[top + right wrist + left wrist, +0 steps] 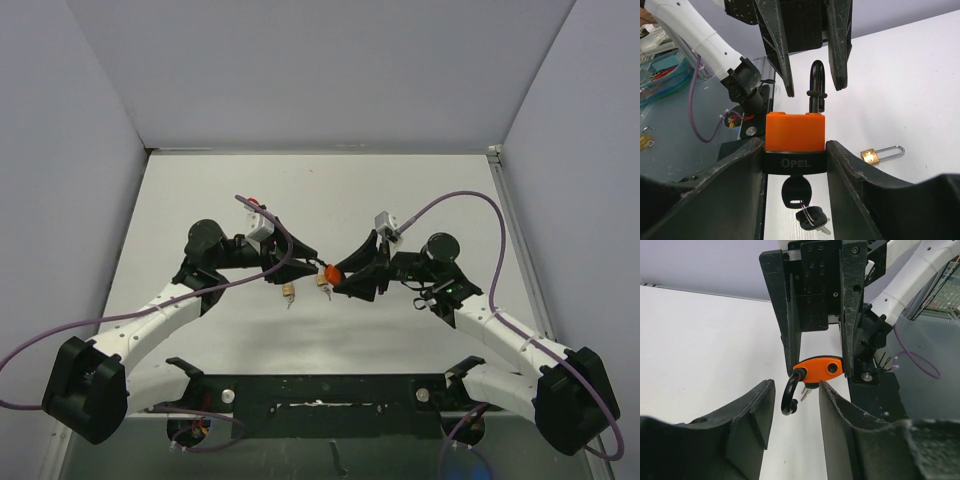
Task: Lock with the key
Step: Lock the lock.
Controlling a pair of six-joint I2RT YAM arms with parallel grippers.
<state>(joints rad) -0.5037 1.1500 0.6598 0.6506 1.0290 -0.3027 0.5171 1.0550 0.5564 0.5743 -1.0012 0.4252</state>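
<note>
Right fingers (855, 172) sit closest to the lens, clamped on the body of the orange padlock (795, 131). They're holding it up off the desk (910, 75), about midway between the two arms. Black-headed key (796, 192) is stuck in the keyhole underneath, with spare keys (812, 220) dangling off it. Shackle (816, 85) points at the left fingers (777, 55), which straddle it with a gap on both sides, so they're apart and not gripping. Small brass padlock (875, 155) lies on the desk off to the side.
</note>
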